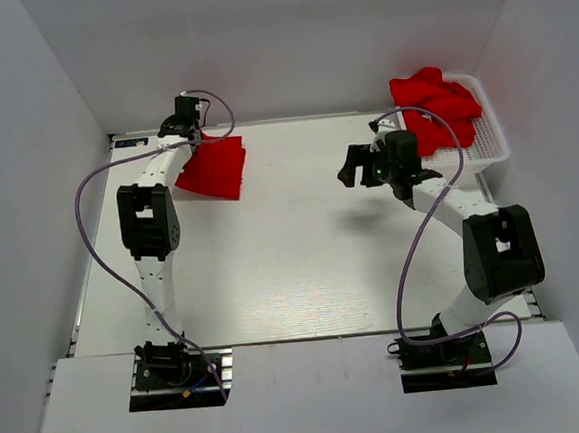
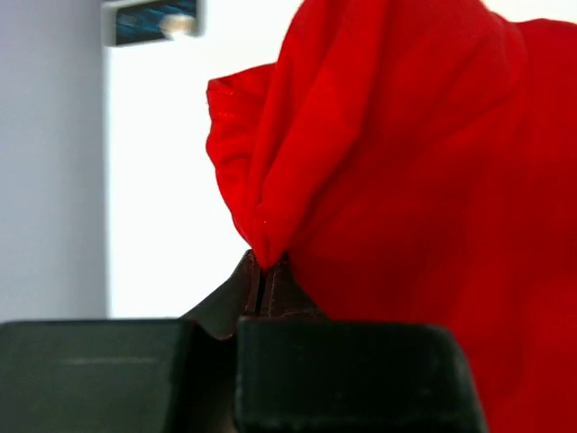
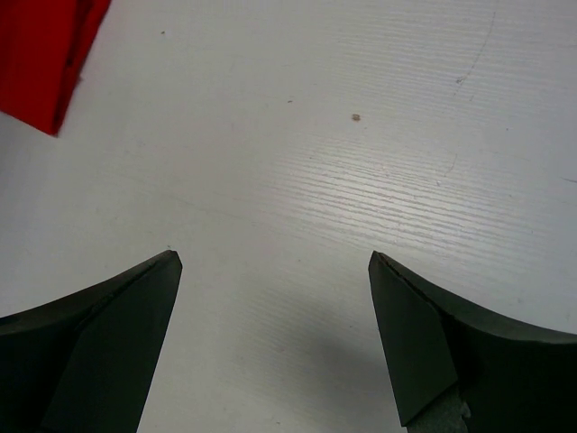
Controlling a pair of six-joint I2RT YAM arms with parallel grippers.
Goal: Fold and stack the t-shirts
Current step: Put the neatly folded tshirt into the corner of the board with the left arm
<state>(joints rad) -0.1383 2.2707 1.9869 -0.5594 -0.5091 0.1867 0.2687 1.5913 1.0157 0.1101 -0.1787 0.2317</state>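
Observation:
A folded red t-shirt (image 1: pixel 214 168) lies at the table's far left. My left gripper (image 1: pixel 191 136) is at its far left corner. In the left wrist view the left gripper (image 2: pixel 263 271) is shut on a pinch of the red t-shirt (image 2: pixel 406 180), which rises in folds above the fingertips. More red t-shirts (image 1: pixel 437 105) lie crumpled in the white mesh basket (image 1: pixel 488 139) at the far right. My right gripper (image 1: pixel 354 164) is open and empty above the table's middle, left of the basket. In the right wrist view the right gripper (image 3: pixel 275 266) shows bare table between its fingers, and a corner of the folded t-shirt (image 3: pixel 41 54) at top left.
The white table (image 1: pixel 303 256) is walled by grey panels on the left, back and right. Purple cables loop from both arms. The arm bases stand at the near edge.

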